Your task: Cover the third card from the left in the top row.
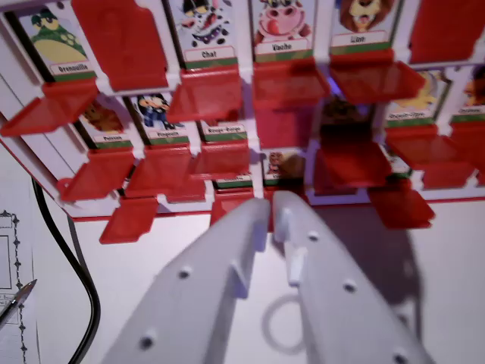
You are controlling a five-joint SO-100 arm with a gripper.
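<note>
A white game board with rows of animal cards and red hinged flaps fills the upper half of the wrist view. In the top row, from the left, stand a frog card "Grenouille", a raised red flap hiding its card, the cat card "Chat", "Vache", "Lion", and another raised red flap. The Chat card is uncovered, its flap lying flat below it. My white gripper reaches in from the bottom, fingers together and holding nothing, tips at the board's near edge.
A black cable curves down the left side over the white table. A pen tip and a printed sheet lie at the far left. A faint white ring shows on the table under the gripper.
</note>
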